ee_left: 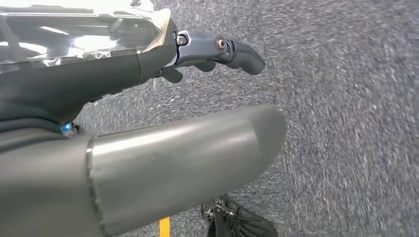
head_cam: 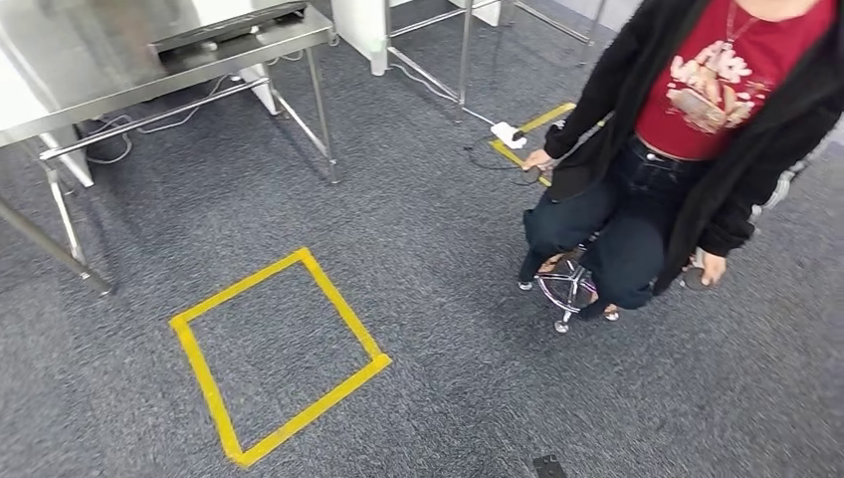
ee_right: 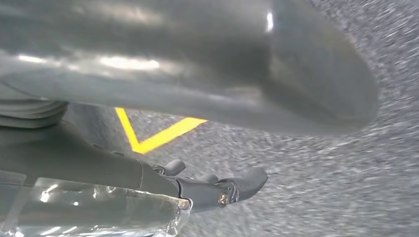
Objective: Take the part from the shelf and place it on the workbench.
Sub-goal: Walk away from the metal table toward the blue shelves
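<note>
My left hand hangs over grey carpet, the thick grey thumb stretched out and the dark fingers held apart from it, with nothing between them. My right hand hangs the same way, its dark fingers straight and holding nothing. A steel workbench stands at the far left in the head view, with a dark flat object on its top. I cannot make out a shelf or the part.
A yellow tape square marks the carpet ahead. A person sits on a wheeled stool at the right. A white power strip with cables lies beyond, near another table's steel legs.
</note>
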`<state>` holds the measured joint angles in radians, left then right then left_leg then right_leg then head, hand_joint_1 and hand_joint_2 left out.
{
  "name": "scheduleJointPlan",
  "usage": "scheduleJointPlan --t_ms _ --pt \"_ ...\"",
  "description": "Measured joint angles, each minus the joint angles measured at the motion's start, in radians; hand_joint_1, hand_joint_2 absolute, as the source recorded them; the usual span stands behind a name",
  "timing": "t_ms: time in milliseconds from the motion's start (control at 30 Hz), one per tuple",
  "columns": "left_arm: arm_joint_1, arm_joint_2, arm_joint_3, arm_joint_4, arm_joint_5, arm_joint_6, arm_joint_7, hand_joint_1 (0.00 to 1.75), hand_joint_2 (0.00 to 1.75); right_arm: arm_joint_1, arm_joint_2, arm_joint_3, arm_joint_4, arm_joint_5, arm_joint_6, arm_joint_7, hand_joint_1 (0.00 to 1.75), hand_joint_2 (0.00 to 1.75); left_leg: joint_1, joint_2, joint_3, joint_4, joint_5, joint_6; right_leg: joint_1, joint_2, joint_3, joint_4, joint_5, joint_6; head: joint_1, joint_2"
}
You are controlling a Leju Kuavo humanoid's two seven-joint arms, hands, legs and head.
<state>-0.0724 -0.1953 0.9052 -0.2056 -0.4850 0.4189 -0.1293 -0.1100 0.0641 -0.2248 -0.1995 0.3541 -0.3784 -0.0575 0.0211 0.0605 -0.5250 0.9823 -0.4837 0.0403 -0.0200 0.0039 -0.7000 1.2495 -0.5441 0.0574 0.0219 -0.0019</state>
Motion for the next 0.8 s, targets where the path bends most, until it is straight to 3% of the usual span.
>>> scheduleJointPlan --t_ms 67,100,167,233,300,367,433,467,500,533,600,667,733,800 --pt "0.000 -0.001 0.000 0.000 0.001 0.000 0.000 0.00 0.00 0.000 -0.001 -0.001 0.000 0.000 0.000 0.000 0.00 0.00 0.002 0.023 0.006 0.002 -0.005 -0.012 -0.012 -0.036 0.086 -0.148 0.049 0.023 0.001 0.000" --pt "-0.001 -0.001 0.000 0.000 0.001 0.000 -0.001 0.00 0.00 -0.003 0.000 -0.001 0.000 0.001 0.000 0.000 0.00 0.00 0.002 0.033 0.009 0.003 -0.009 -0.021 -0.011 -0.055 0.121 -0.209 0.068 0.025 0.001 0.000" --pt "-0.003 0.000 0.000 0.000 0.003 0.000 -0.004 0.00 0.00 -0.006 0.001 -0.001 0.000 0.003 0.001 0.002 0.00 0.00 -0.002 0.050 0.016 0.005 -0.014 -0.036 -0.006 -0.068 0.145 -0.252 0.081 0.012 -0.001 0.000" --pt "-0.007 -0.001 0.001 0.000 0.006 0.000 -0.010 0.00 0.00 -0.006 0.001 -0.001 0.000 0.006 0.002 0.007 0.00 0.00 0.002 0.058 0.022 0.004 -0.017 -0.048 -0.008 -0.046 0.140 -0.250 0.084 -0.007 -0.004 0.000" --pt "-0.009 -0.001 0.002 0.000 0.011 0.000 -0.019 0.00 0.00 -0.007 0.002 -0.001 0.000 0.011 0.006 0.014 0.00 0.00 0.009 0.019 0.011 0.037 -0.048 -0.056 -0.014 -0.027 0.138 -0.252 0.088 -0.025 -0.006 0.000" --pt "-0.009 -0.001 0.005 0.000 0.016 0.000 -0.026 0.00 0.00 -0.012 0.004 -0.001 0.000 0.015 0.011 0.018 0.00 0.00 0.010 -0.039 -0.040 0.152 -0.119 -0.056 -0.012 -0.007 0.137 -0.252 0.092 -0.041 -0.009 0.000" --pt "-0.007 -0.001 0.009 0.000 0.018 0.000 -0.028 0.00 0.00 -0.015 0.006 -0.001 0.000 0.017 0.013 0.021 0.00 0.00 0.009 -0.060 -0.104 0.281 -0.170 -0.052 -0.004 0.017 0.134 -0.252 0.094 -0.049 -0.010 0.000" --pt "-0.007 -0.001 0.010 0.000 0.019 0.000 -0.028 0.00 0.00 -0.015 0.007 -0.001 0.000 0.017 0.014 0.022 0.00 0.00 0.009 -0.062 -0.119 0.304 -0.167 -0.049 0.000 0.031 0.133 -0.251 0.095 -0.050 -0.010 0.000" --pt "-0.006 0.000 0.011 0.000 0.019 0.000 -0.029 0.00 0.00 -0.015 0.007 -0.001 0.000 0.018 0.014 0.023 0.00 0.00 0.009 -0.064 -0.113 0.286 -0.142 -0.045 0.002 0.045 0.134 -0.251 0.095 -0.050 -0.010 0.000" --pt "-0.006 0.000 0.011 0.000 0.020 0.000 -0.030 0.00 0.00 -0.015 0.007 -0.001 0.000 0.018 0.015 0.024 0.00 0.00 0.009 -0.071 -0.090 0.230 -0.103 -0.040 0.003 0.059 0.135 -0.249 0.096 -0.050 -0.010 0.000" --pt "-0.006 0.002 0.012 0.000 0.021 0.000 -0.032 0.00 0.00 -0.017 0.009 -0.001 0.000 0.021 0.020 0.026 0.00 0.00 0.009 -0.114 -0.030 0.098 -0.040 -0.028 0.006 0.085 0.133 -0.245 0.097 -0.048 -0.009 0.000" --pt "-0.006 0.005 0.013 0.000 0.024 0.002 -0.034 0.00 0.00 -0.019 0.013 -0.001 0.000 0.028 0.025 0.030 0.00 0.00 0.006 -0.142 -0.005 0.037 -0.025 -0.022 0.007 0.106 0.125 -0.243 0.101 -0.039 -0.009 0.000" --pt "-0.007 0.004 0.013 0.000 0.027 0.004 -0.033 0.00 0.00 -0.018 0.015 0.001 0.000 0.039 0.031 0.037 0.00 0.00 0.001 -0.123 -0.003 0.026 -0.021 -0.018 0.006 0.125 0.114 -0.246 0.108 -0.023 -0.009 0.000" --pt "-0.007 0.004 0.015 0.000 0.033 0.007 -0.032 0.00 0.00 -0.016 0.018 0.006 0.000 0.055 0.035 0.046 0.00 0.00 0.001 -0.099 0.003 0.010 -0.009 -0.007 0.006 0.094 0.095 -0.223 0.097 -0.015 -0.006 0.000"
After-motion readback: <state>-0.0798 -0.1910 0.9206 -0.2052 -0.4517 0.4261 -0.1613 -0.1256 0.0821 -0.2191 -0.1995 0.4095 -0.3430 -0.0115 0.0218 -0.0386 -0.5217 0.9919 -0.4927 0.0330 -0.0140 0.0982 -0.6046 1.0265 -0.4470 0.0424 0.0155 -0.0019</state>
